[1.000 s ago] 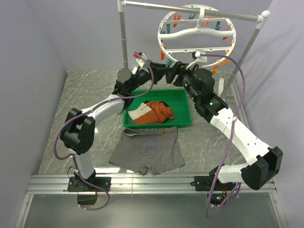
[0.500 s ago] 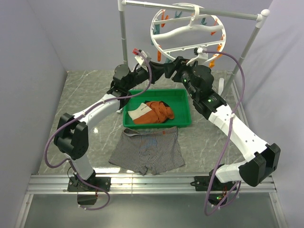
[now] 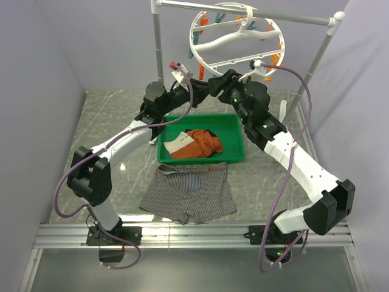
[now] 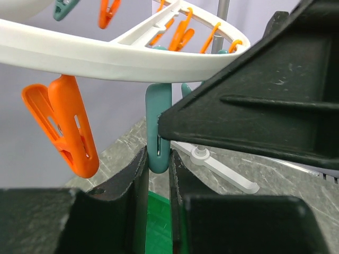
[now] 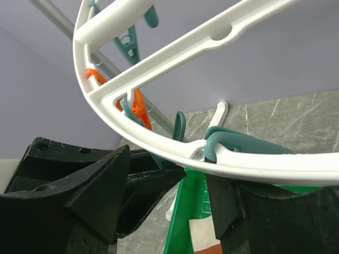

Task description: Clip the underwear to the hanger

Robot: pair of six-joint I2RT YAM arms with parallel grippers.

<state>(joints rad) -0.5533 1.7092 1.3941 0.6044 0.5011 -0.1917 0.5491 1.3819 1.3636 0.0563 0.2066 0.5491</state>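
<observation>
The underwear (image 3: 188,194) lies spread flat on the table in front of the tray, away from both grippers. The hanger (image 3: 226,41), a white ring with orange and teal clothespins, hangs tilted from the rack rod. My left gripper (image 3: 203,81) reaches up to the ring's lower rim. In the left wrist view my left gripper (image 4: 158,165) is shut on the bottom end of a teal clothespin (image 4: 158,127) hanging from the hanger (image 4: 106,55). My right gripper (image 5: 167,196) is open, its fingers set either side of the hanger's rim (image 5: 153,138), next to another teal clothespin (image 5: 243,145).
A green tray (image 3: 234,125) behind the underwear holds an orange-rust garment (image 3: 205,141) and a white cloth (image 3: 180,143). The rack's upright pole (image 3: 158,52) and slanted right leg (image 3: 313,67) flank the hanger. A white lever-shaped piece (image 4: 225,170) lies on the table. An orange clothespin (image 4: 66,127) hangs left of the gripped one.
The hanger has swung left and tipped further. Both grippers have barely moved. The underwear has not moved.
</observation>
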